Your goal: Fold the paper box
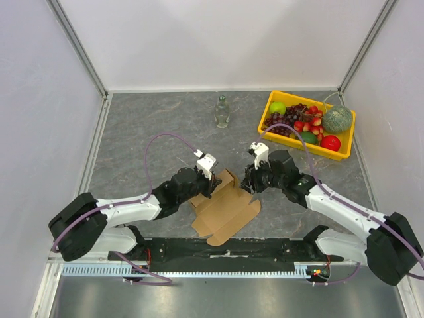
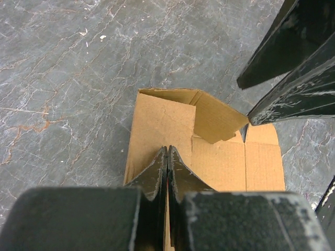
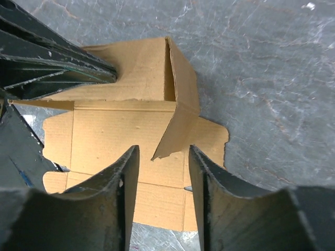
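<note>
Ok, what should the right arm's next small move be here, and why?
Probably close the right gripper on the upright flap: its open jaws line up either side of the flap's tip, and the shut left gripper is at the half-folded paper box.

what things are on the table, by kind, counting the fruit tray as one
box: 1
bottle: 1
fruit tray: 1
total: 3

The left gripper (image 2: pixel 167 149), jaws pressed together, sits over the partly folded box (image 2: pixel 157 125) on the grey surface (image 2: pixel 68 78). Ahead to its right, the right gripper (image 2: pixel 244 102) meets a raised flap (image 2: pixel 217 117).
</note>
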Tool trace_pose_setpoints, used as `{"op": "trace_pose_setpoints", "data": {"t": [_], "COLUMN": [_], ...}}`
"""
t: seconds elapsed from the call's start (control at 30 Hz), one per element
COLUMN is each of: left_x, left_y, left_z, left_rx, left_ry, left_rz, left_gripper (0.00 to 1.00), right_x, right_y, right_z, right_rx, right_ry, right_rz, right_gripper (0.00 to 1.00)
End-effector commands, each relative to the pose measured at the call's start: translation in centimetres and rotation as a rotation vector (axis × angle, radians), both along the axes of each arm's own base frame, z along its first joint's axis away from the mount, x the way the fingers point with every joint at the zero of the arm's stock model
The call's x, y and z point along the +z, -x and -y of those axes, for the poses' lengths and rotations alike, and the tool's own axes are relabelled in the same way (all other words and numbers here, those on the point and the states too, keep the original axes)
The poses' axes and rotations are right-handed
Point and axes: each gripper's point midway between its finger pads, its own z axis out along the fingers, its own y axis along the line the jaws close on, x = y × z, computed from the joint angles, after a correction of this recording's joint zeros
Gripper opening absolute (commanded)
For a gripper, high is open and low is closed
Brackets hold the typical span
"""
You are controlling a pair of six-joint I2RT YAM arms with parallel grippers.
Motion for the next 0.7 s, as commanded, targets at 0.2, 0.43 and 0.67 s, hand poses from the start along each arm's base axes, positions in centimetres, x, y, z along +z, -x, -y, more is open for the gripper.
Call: {"op": "trace_pose_setpoints", "data": {"t": [0.2,0.43,0.67], "left_x": [-0.1,0.2,0.9], "left_y": [0.2,0.1,-0.1], "left_z": [-0.5,-0.3,-0.2], "left_rx": [-0.019,-0.021,-0.017], "left_ry": [-0.032,-0.03,-0.027], "left_rz": [0.025,0.029,0.042], "left_gripper": [0.02,0.02,0.02], "right_x": [4.7,-0.3,-2.2], "right_y": [-6.3,-8.0,-5.8], "right_z": [3.1,2.7,1.7], "right_rx": [-0.307,-0.218,-0.055], "right_ry": [0.07,0.23,0.221], "right_rz": [0.197,0.146,0.131], "right_gripper": [0.55,0.54,0.6]}}
